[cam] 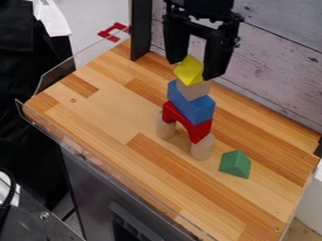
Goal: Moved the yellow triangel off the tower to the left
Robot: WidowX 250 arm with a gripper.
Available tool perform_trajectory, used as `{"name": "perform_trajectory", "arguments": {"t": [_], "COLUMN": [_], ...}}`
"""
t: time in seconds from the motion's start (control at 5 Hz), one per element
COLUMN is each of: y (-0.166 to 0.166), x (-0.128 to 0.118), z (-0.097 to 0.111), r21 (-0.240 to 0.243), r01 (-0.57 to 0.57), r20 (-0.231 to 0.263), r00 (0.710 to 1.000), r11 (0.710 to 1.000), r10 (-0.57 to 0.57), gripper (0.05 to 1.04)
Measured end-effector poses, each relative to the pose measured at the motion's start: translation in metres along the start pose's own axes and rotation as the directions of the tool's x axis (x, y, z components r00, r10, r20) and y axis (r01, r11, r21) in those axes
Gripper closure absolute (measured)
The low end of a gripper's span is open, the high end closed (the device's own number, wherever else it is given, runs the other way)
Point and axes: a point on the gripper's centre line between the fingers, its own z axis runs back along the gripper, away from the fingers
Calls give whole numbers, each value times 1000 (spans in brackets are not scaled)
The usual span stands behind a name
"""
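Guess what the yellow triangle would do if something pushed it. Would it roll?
The yellow triangle would probably slide or tip off, since it's perched on a small tan block at the tower's top. Its flat faces and straight edges suggest it wouldn't roll far. It looks solid, so it likely won't squash.

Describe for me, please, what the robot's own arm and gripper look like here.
The arm's visible end is black, with a chunky, angular housing. The gripper is black too, with two long, thick, blocky fingers; small bolt-like studs stick out along one finger's outer edge.
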Motion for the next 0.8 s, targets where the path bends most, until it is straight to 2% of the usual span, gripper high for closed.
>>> {"name": "perform_trajectory", "arguments": {"t": [0.4,0.6,0.8], "y": [3,7,11], "x": [2,4,5], "z": [0,0,-2], "r21": [11,27,37], "r01": [-20,-34,-41], "r20": [3,21,27], "r00": [1000,999,999], "r11": [1000,999,998], "r10": [20,33,40], "gripper": [85,115,390]}}
